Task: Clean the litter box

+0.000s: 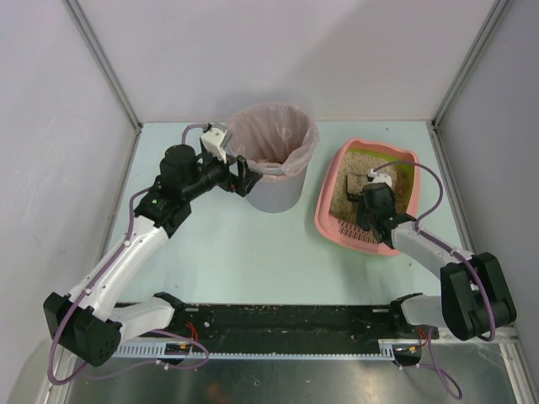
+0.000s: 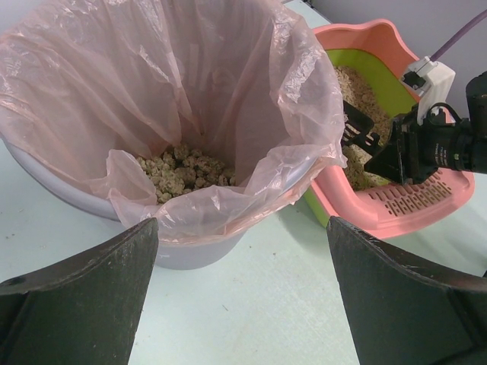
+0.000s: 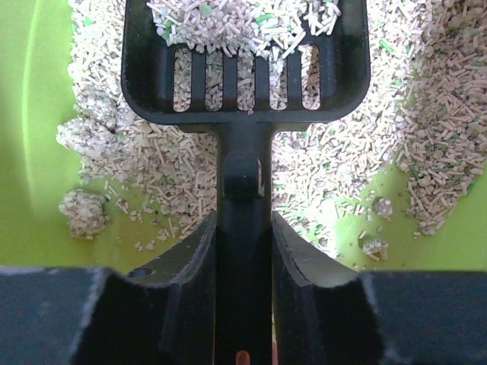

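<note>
The pink litter box [image 1: 333,220] with green inner rim sits right of centre and holds beige granules [image 1: 344,189]; it also shows in the left wrist view [image 2: 396,220]. My right gripper [image 1: 368,195] is shut on the handle of a black slotted scoop [image 3: 245,68], which holds granules and rests low in the litter [image 3: 396,106]. Small clumps [image 3: 82,211] lie on the green floor [image 3: 30,114]. My left gripper [image 1: 244,178] is open and empty, beside the near left wall of the grey bin [image 1: 274,192].
The grey bin has a pinkish bag [image 2: 152,91] with clumped litter [image 2: 179,171] at its bottom. It stands left of the litter box, nearly touching it. White walls close the table on three sides.
</note>
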You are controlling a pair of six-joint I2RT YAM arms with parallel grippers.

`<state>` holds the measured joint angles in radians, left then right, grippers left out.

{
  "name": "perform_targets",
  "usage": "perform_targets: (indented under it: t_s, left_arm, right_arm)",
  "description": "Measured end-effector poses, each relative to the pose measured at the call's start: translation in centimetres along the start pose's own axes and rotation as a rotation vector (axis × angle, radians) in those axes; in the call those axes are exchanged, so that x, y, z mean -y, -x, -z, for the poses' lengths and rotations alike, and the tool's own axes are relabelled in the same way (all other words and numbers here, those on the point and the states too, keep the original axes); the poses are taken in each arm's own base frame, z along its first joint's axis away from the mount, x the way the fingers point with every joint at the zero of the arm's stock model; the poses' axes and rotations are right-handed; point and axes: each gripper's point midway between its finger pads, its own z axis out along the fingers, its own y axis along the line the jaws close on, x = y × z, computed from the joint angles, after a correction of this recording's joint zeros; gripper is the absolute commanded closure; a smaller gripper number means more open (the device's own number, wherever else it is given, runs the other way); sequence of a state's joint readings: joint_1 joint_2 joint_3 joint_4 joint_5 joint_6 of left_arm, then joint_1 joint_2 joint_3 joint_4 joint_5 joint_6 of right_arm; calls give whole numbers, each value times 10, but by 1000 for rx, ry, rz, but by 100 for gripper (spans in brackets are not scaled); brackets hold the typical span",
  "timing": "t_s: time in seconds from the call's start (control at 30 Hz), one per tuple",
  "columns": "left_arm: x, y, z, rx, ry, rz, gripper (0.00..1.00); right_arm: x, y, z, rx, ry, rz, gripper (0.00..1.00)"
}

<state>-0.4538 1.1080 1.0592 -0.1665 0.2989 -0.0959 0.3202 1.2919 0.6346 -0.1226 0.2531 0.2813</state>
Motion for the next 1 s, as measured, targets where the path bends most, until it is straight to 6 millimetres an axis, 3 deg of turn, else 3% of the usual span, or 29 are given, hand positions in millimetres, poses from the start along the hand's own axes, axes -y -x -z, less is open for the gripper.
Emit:
perform_targets:
  t_s: [0.07,0.1,0.17,0.2,0.43,0.7,0.9,1.0]
  left_arm:
    - [0,0,0,0,0,0,4]
    - [0,0,0,0,-1,0,4]
    - [1,0,0,0,-1,0,4]
    - [1,0,0,0,-2,0,4]
    - [1,0,0,0,-3,-1,4]
    - [5,0,0,0,-12,-3,4]
    - [7,4,3,12,-14,-7,4]
    - [7,5,4,16,-13,-8,4]
  right_arm:
    - [-1,0,0,1,1,1,80]
    - [-1,0,0,1,0,-1,89]
    - [-1,1,1,4,-2,1,99]
    - [-1,1,1,6,-3,3,100]
    - [-5,8,11,40,6,46,100]
    - [-6,40,41,169,32,26,100]
    - [0,27,44,125,0,14,100]
    - [-7,18,49,110,-1,50,100]
